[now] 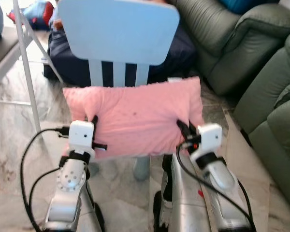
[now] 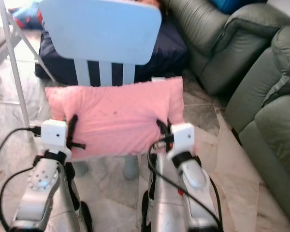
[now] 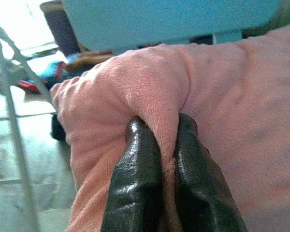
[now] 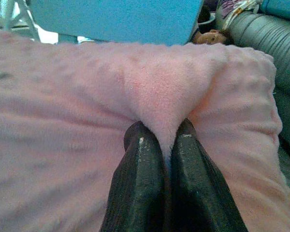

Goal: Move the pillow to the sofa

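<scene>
A pink pillow point(image 1: 135, 116) is held up before a light blue chair point(image 1: 118, 31) directly in front of me. My left gripper point(image 1: 93, 121) is shut on the pillow's near left part, with a fold of pink fabric point(image 3: 159, 101) pinched between its black fingers point(image 3: 135, 183). At the near right part my right gripper point(image 1: 182, 129) is shut on another bunched fold point(image 4: 159, 92). The dark green sofa point(image 1: 241, 43) stands at the right and back right, apart from the pillow.
A dark navy bag or cushion point(image 1: 77, 63) lies on the floor behind the chair. A white metal frame leg point(image 1: 31, 87) slants down at the left. Marble floor point(image 1: 14, 140) spreads around the chair. The sofa's armrest point(image 1: 275, 121) is close on the right.
</scene>
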